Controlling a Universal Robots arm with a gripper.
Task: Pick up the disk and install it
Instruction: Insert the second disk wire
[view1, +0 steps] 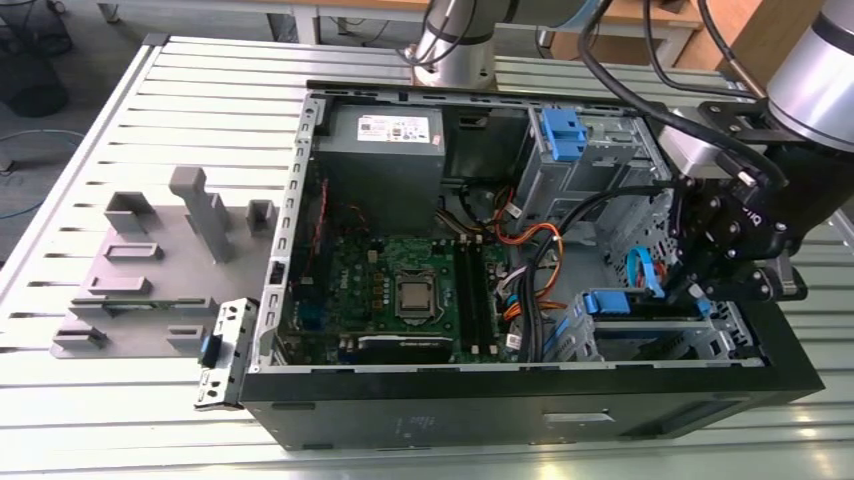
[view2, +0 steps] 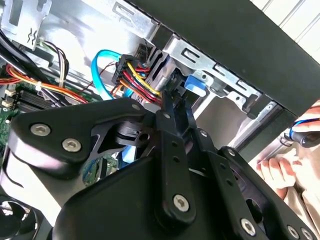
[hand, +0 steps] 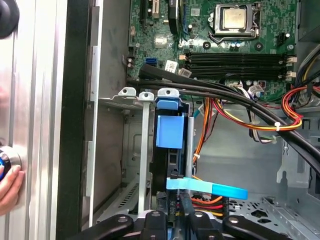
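The disk (hand: 170, 131) stands on edge in the lower drive cage of the open computer case (view1: 534, 395), clipped in its blue carrier. In the exterior view its blue carrier tab (view1: 609, 301) shows at the case's front right corner. My gripper (view1: 690, 298) reaches down into that corner beside the cage. In both wrist views the black fingers come close together, and my gripper (hand: 172, 200) sits right at the disk's cable end. In the second wrist view my gripper (view2: 174, 102) meets just short of the blue tab (view2: 195, 85). Nothing shows pinched between the fingers.
A light blue data cable (hand: 207, 190) and red-yellow power wires (view2: 140, 75) crowd the fingers. Thick black cables (hand: 225, 95) cross above the cage. A second blue bracket (view1: 561, 135) and the grey power supply (view1: 387, 140) sit further back. A person's hand (view2: 280, 170) is by the case.
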